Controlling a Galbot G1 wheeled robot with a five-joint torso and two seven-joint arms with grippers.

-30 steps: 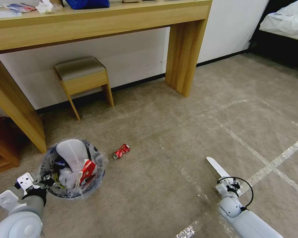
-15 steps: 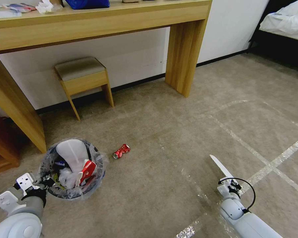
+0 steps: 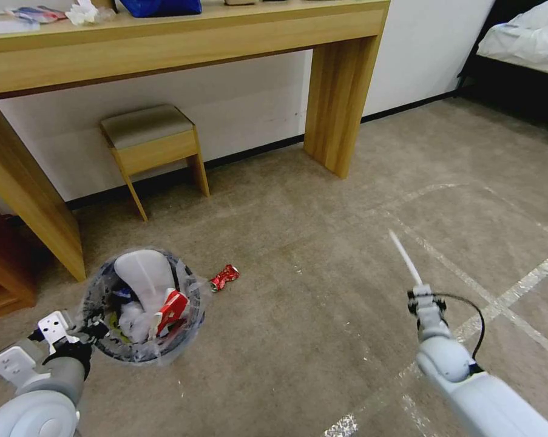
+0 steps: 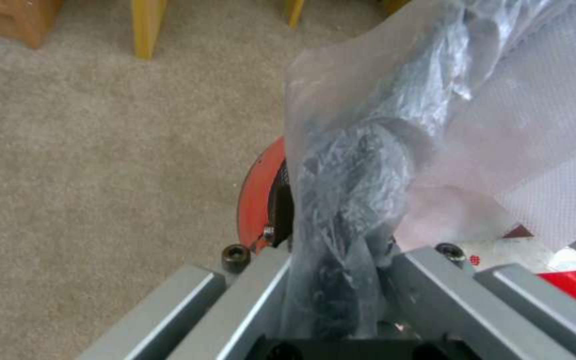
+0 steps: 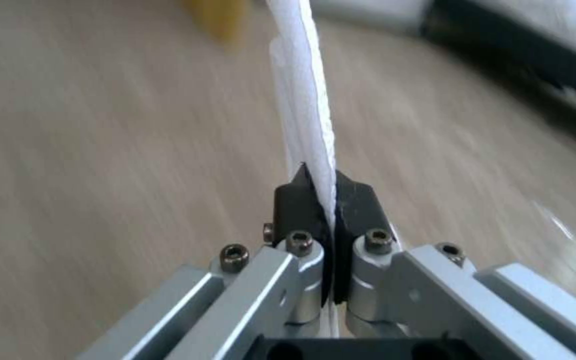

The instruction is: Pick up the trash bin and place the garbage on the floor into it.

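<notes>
The trash bin (image 3: 143,306) is round and lined with a crinkled clear bag. It holds a white insole, a red wrapper and pale scraps. My left gripper (image 3: 94,332) is shut on its near rim; the left wrist view shows the red rim (image 4: 255,200) and bag (image 4: 355,190) pinched between the fingers (image 4: 428,280). At the right, my right gripper (image 3: 420,296) is shut on one end of a long white insole (image 3: 404,258), held above the floor (image 3: 322,340). In the right wrist view the insole (image 5: 305,100) sticks out from the black pads (image 5: 288,205). A crushed red can (image 3: 223,277) lies just right of the bin.
A wooden desk (image 3: 164,42) spans the back, its right leg (image 3: 340,103) standing on the carpet and a low stool (image 3: 152,142) beneath it. A bed (image 3: 522,42) is at the far right. Whitish tape lines (image 3: 504,297) cross the open carpet.
My right gripper has risen and carried the insole up off the carpet, turning it edge-on. The bin has shifted slightly right and up with my left gripper.
</notes>
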